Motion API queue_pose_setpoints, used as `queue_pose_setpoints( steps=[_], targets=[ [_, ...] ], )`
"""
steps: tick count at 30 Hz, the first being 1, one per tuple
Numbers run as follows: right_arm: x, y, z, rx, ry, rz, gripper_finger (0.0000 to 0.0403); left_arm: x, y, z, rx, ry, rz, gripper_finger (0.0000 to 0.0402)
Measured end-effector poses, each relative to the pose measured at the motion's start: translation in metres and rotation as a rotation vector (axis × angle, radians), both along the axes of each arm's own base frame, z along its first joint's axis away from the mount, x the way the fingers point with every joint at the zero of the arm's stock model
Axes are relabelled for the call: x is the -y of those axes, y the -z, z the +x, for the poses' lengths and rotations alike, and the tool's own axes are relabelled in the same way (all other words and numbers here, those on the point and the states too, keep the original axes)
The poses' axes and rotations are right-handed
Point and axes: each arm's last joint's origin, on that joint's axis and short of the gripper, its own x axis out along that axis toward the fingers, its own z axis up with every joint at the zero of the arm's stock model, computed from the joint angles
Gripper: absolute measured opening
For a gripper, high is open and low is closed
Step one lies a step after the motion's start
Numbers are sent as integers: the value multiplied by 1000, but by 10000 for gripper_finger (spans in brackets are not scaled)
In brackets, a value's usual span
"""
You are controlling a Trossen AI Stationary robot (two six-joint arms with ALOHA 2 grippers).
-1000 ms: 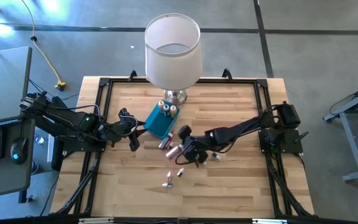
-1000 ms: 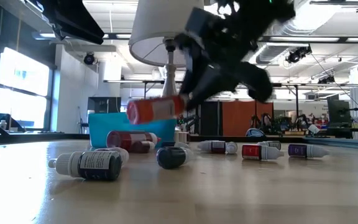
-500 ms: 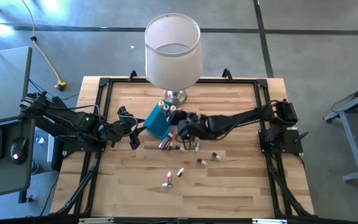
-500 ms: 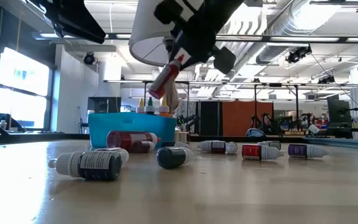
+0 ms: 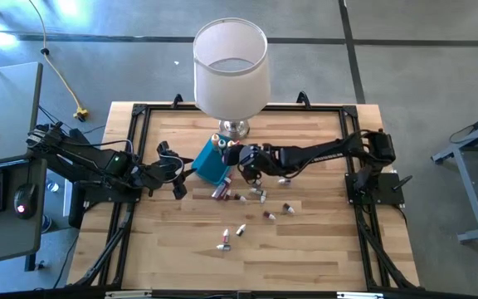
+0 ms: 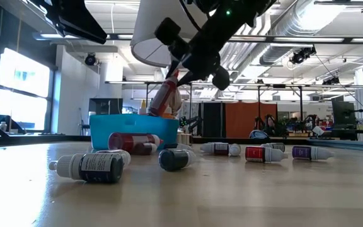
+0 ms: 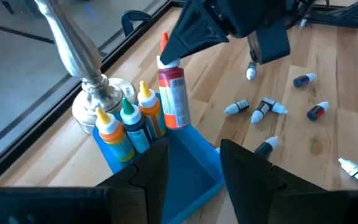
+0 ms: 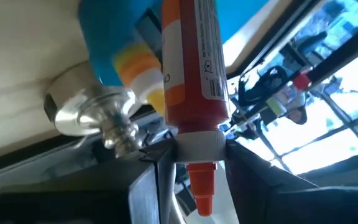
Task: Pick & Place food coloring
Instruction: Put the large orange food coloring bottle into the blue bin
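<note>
right claw (image 5: 241, 157) clamped on the white collar of a red, cylindrical plastic dropper bottle (image 7: 173, 99) with an orange pointed tip and a paper label; the bottle hangs upright, tip uppermost, over the open blue plastic tray (image 7: 191, 171), its base just above the tray's rim in the left wrist view. in the low view the same bottle (image 6: 163, 96) appears tilted above the tray (image 6: 115, 124).

three smaller dropper bottles stand upright in the tray's far end, close together and beside the polished metal foot of a lamp (image 7: 96, 94): an orange bottle with a yellow cap (image 7: 111, 132), a dark teal bottle with a green cap (image 7: 132, 122) and an orange bottle with a pale yellow cap (image 7: 148, 106). the lamp carries a smooth white drum shade (image 5: 231, 65).

loose vials (image 5: 260, 198) lie on their sides across the pale, plank-grained wooden table (image 5: 305, 249), some near the tray, others (image 5: 231, 236) well apart toward the near edge. in the low view a dark bottle with a white cap (image 6: 92, 167) lies nearest the camera, a red vial (image 6: 255, 152) farther off.

left claw (image 5: 178, 184) waits at the left of the table, beside the tray, its two dark fingers (image 7: 247, 168) parted and holding nothing.
</note>
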Motion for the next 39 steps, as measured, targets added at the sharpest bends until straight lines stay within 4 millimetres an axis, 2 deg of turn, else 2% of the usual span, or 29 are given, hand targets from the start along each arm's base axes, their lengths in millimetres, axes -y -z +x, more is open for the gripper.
queue_pose_setpoints(
  steps=[18, 23, 39],
  targets=[
    [30, 7, -1, -55, -75, 36, 114, 0, 0, 0, 2, -9, 6, 140],
    [32, 17, 2, -83, -53, 23, 114, -1, 0, 0, 8, -29, 19, 140],
    [29, 19, 1, -104, -82, 49, 116, -1, -1, 0, 11, -43, 28, 140]
  ],
)
